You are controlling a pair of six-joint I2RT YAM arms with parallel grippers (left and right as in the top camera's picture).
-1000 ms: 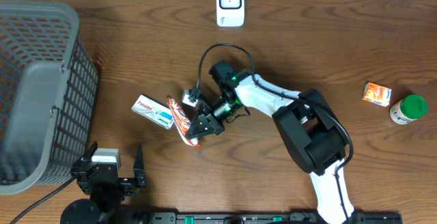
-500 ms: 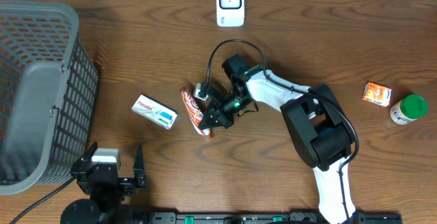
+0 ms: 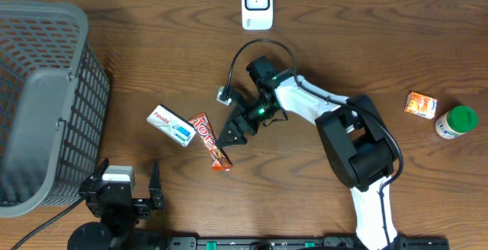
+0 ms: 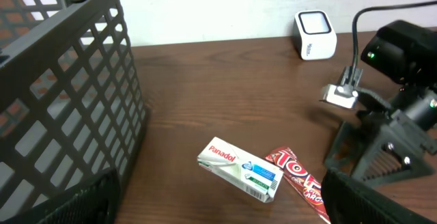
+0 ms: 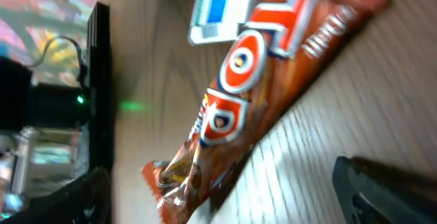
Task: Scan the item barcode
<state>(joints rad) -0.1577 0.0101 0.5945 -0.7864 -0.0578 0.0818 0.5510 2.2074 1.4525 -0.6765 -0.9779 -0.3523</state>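
The right pincer [image 3: 227,136] gapes wide, grasping nothing; the chocolate bar [image 3: 210,140] lies on the bench [image 3: 381,52] just ahead of its tips. The left pincer [image 3: 127,185] is also spread, empty.

red-orange snack bar [image 3: 210,142] lies flat, diagonal (label facing up).

Wooden tabletop [image 3: 152,59], Top bar [image 3: 210,141] just beside the right fingers [image 3: 229,136], Panadol box [image 3: 171,125] beyond it, basket [image 3: 91,75], scanner [image 3: 257,4], carton [image 3: 420,104], green-lidded jar [image 3: 456,122]
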